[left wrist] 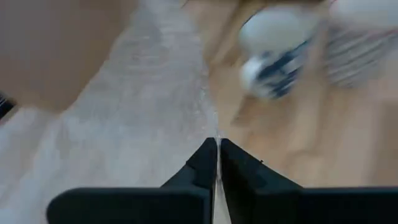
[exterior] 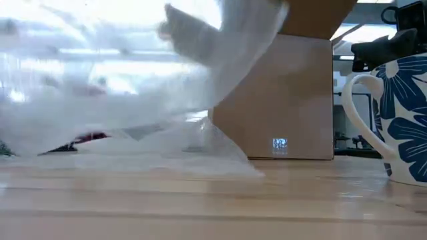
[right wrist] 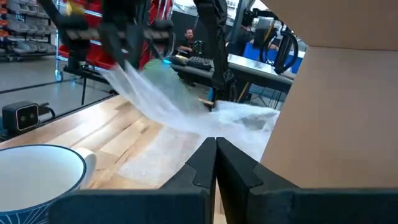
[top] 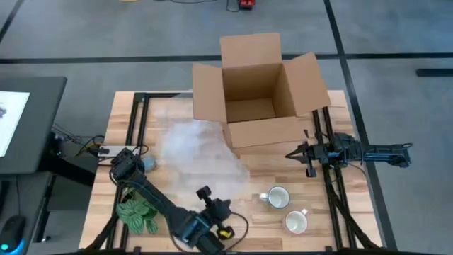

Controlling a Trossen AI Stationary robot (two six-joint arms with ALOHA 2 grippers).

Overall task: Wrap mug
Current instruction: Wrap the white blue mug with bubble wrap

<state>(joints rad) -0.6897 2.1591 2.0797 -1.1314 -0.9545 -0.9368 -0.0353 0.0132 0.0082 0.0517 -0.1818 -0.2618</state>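
From overhead: left gripper holds the translucent plastic wrap sheet by its edge, probably to drag it toward the two white-and-blue ceramic mugs near the front right; one open brown cardboard box waits behind. Low view: wrap lifted off the wooden table, one mug at far right. Left wrist: jaws pinched together on the wrap. Right wrist: right gripper idle beside the box, jaws together.

No legible text — the cardboard box bears a small unreadable mark.
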